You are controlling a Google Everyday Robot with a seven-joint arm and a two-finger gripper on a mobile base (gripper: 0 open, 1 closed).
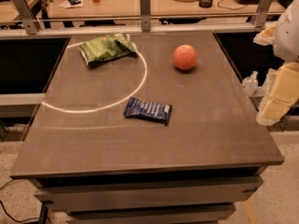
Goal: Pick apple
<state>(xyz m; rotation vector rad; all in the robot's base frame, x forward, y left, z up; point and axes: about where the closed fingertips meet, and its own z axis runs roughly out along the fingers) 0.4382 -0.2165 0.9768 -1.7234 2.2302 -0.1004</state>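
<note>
We see the apple (185,57) resting on the far right part of the dark table (154,139), at about one o'clock from the table's middle and near the right edge. It is round and orange-red with a paler patch on top, and nothing touches it.

From the apple, the gripper (274,107) lies at about three o'clock, well apart from it, off the table's right edge and beside the tabletop. It shows only as pale yellowish-white shapes at the side of the view. We cannot tell how far open it is, and we see nothing held in it.

At about nine o'clock from the apple lies a green snack bag (107,47), well apart from it, on the far left part of the table. At about seven o'clock lies a dark blue packet (148,110), flat near the table's middle. A thin white arc (140,80) curves across the tabletop between the apple and the bag and passes just left of the blue packet.
</note>
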